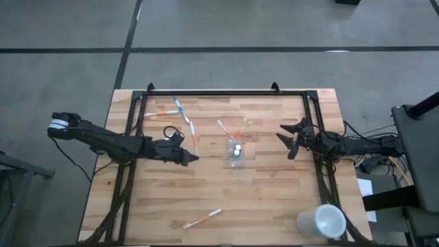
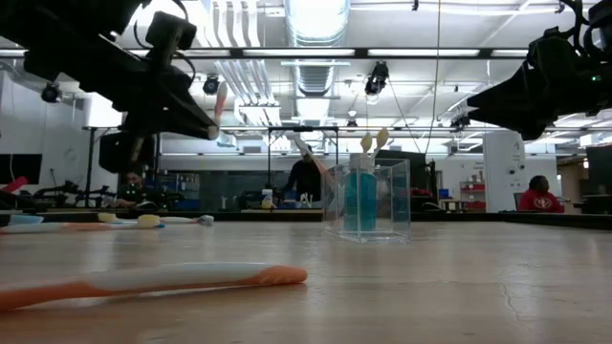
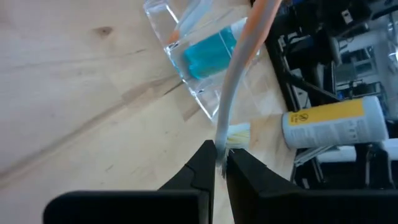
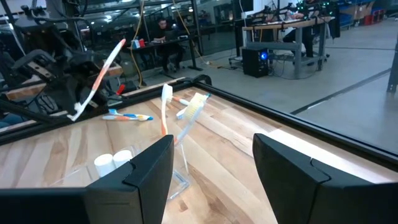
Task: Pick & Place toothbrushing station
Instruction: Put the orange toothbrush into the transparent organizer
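Note:
My left gripper (image 1: 191, 157) is left of the clear plastic cup (image 1: 236, 154) and is shut on a white and orange toothbrush (image 1: 193, 139). The cup stands at mid-table with a blue tube (image 2: 360, 199) and three toothbrushes (image 2: 375, 141) upright in it. My right gripper (image 1: 288, 140) stands open to the right of the cup with nothing between its fingers. Two loose toothbrushes (image 1: 171, 111) lie flat at the far left. Another toothbrush (image 1: 202, 218) lies flat near the front edge. My left gripper pinches the toothbrush's thin neck (image 3: 222, 146) between its two fingers, right beside the bristle head (image 3: 237, 134). The white and orange handle (image 4: 102, 71) slants up and away from the fingers. The toothbrush is lifted clear of the table.
A larger opaque white cup (image 1: 321, 221) stands upright at the near right corner. A black frame (image 1: 226, 92) runs along the far edge and down both sides of the table. Bare wood shows between the clear cup and the front edge.

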`<action>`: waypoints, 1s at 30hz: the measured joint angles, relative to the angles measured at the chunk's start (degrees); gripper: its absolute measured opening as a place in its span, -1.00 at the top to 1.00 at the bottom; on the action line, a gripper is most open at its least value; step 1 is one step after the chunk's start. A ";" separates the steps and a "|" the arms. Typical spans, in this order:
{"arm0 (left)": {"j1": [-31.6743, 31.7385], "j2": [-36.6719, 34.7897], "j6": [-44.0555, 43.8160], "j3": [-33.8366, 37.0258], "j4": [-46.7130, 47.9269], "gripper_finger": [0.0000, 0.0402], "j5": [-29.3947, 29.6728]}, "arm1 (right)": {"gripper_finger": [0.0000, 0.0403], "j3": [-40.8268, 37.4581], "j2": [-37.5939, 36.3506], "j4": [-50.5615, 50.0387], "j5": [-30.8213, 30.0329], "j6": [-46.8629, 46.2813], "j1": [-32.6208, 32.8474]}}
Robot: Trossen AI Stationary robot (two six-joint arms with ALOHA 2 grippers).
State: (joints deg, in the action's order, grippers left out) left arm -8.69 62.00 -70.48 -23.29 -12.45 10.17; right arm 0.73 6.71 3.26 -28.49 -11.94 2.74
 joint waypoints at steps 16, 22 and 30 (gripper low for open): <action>2.28 5.78 -21.07 -0.45 5.65 0.87 -18.44 | -0.07 0.00 0.17 -0.02 0.00 0.01 0.01; 3.50 12.10 -16.33 -3.83 2.04 0.87 -20.88 | -0.07 0.00 0.19 -0.03 0.00 0.00 0.00; 3.52 21.97 -6.63 -10.92 1.92 0.87 -21.62 | -0.07 0.00 0.19 -0.03 0.00 0.00 0.00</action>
State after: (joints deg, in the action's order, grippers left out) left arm -5.17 83.97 -77.11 -34.21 -10.52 -11.44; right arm 0.73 6.90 3.23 -28.49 -11.94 2.74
